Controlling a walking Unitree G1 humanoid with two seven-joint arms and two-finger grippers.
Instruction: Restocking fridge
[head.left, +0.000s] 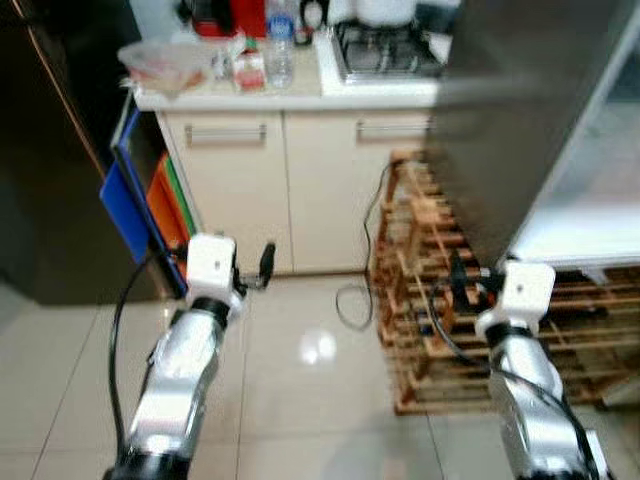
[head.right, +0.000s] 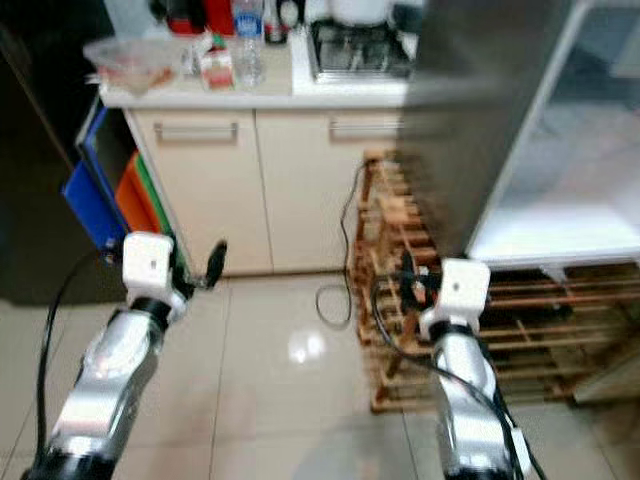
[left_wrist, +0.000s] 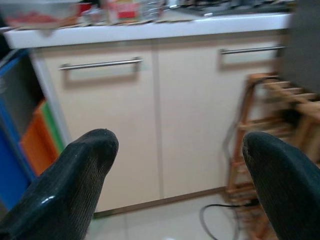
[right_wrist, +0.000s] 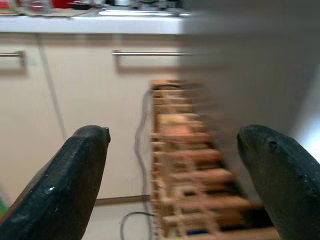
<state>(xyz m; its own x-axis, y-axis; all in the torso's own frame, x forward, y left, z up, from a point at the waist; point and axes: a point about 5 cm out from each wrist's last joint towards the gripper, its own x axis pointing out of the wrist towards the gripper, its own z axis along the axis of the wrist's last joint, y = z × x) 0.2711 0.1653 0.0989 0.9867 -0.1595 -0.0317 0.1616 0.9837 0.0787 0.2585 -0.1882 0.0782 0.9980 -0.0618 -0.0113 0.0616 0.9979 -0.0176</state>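
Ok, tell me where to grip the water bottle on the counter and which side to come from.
Grip the water bottle around its clear body below the cap, probably from the front counter edge: it stands upright near that edge, with a packet close on its left. Both the left gripper and the right gripper are open and empty.

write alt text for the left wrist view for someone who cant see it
The left hand is open and empty, its two black fingers spread toward cream cabinet doors with bar handles under a white countertop. A wooden rack stands beside the cabinet, with orange and blue boards on the other side.
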